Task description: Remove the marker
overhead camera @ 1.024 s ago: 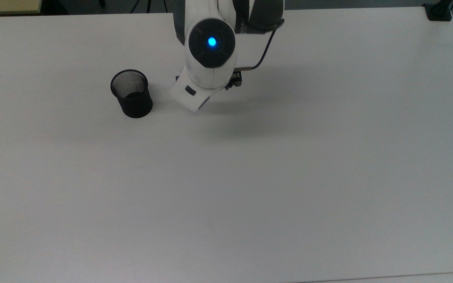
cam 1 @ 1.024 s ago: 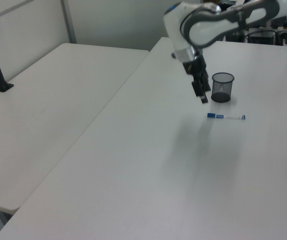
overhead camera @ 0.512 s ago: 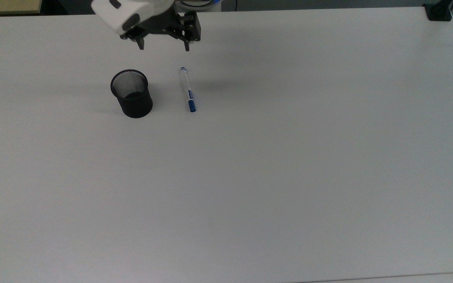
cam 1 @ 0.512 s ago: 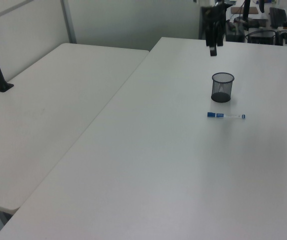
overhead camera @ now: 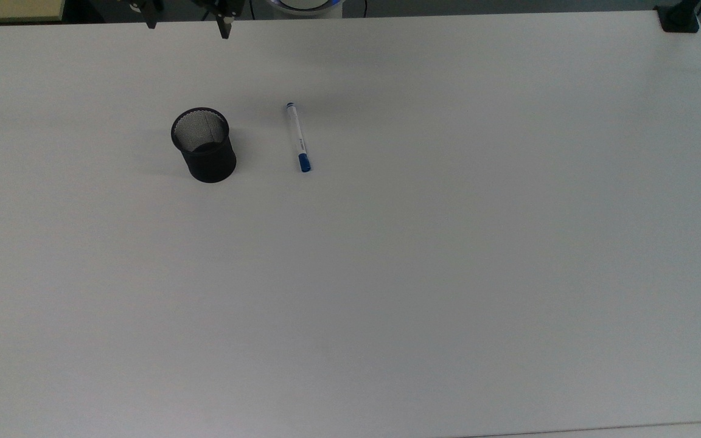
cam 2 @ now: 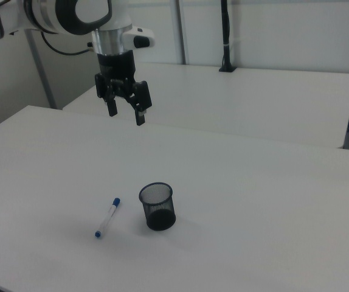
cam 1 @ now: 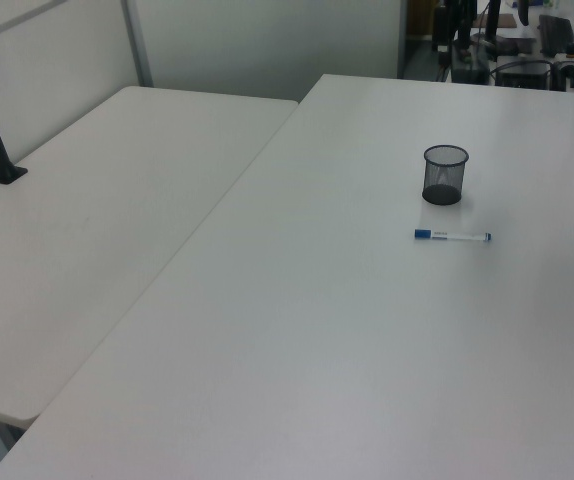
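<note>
Marker: the marker (overhead camera: 297, 137) (cam 1: 452, 236) (cam 2: 107, 217) lies flat on the white table (overhead camera: 423, 255) (cam 1: 317, 330) (cam 2: 253, 182), outside the mesh cup and not touching it.
Marker ends: in the top view the blue cap points toward the bottom edge and the small blue end toward the top edge.
Landmark: the black mesh cup (overhead camera: 203, 145) (cam 1: 444, 175) (cam 2: 157, 206) stands upright on the table.
Marker from the cup: just beside it, on the top view's right, on the right view's left, and nearer the camera in the left view.
Gripper: the gripper (overhead camera: 187, 21) (cam 2: 125, 112) hangs in the air above the table, well apart from the cup and marker, high up and to the left of the cup in the right view.
Jaws: spread apart, holding nothing, fingertips (cam 2: 140, 119) pointing down.
Arm: white, reaching in from the right view's upper left.
Beyond: a second white table (cam 1: 87, 220) (cam 2: 266, 97) stands alongside.
</note>
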`<move>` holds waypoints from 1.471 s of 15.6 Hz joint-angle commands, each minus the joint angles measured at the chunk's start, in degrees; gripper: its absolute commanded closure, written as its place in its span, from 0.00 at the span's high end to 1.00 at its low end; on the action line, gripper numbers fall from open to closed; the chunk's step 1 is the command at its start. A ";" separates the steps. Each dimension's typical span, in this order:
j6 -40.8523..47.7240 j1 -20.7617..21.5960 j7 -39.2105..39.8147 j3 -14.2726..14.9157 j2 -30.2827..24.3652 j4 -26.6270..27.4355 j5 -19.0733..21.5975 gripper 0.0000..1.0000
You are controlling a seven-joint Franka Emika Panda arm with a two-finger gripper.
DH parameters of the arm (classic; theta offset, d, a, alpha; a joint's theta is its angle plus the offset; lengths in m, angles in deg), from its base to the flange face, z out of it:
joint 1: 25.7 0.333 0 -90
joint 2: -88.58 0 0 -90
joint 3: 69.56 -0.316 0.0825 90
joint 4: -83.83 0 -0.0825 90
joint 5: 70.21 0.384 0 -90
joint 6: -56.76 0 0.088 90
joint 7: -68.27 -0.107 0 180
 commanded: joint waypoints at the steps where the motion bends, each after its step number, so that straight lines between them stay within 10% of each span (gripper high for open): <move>1: -6.01 0.49 -1.89 -0.52 -5.76 10.19 0.18 1.00; 23: -9.81 6.47 -3.04 -1.13 -5.24 13.38 -0.17 1.00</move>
